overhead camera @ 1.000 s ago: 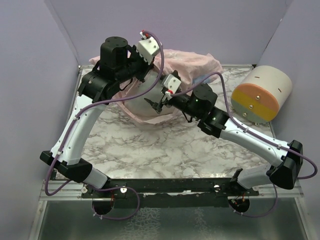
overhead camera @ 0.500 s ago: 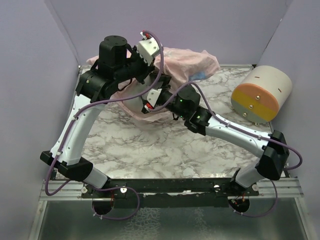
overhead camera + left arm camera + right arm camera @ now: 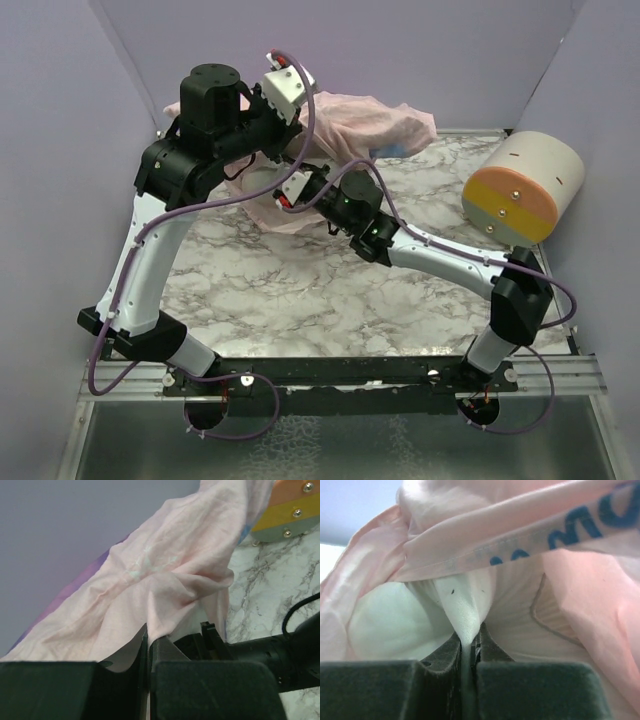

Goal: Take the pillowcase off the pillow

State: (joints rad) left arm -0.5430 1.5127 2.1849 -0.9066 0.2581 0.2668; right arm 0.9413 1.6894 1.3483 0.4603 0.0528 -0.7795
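The left end effector (image 3: 149,642) pinches the thin pale-pink fabric pillowcase (image 3: 165,575). The right end effector (image 3: 470,647) pinches the plump white pillow (image 3: 390,625), straight ahead inside the cover's mouth.

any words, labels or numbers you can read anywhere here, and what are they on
Blue printed letters on the pillowcase hem, right wrist view: cropped and creased, possibly "MO", not readable as a word.
Nothing else legible in any view.

Cream cylinder (image 3: 523,188) w/ orange-yellow end lies on its side, far R of marble surface (image 3: 300,290), by purple wall (image 3: 600,80).
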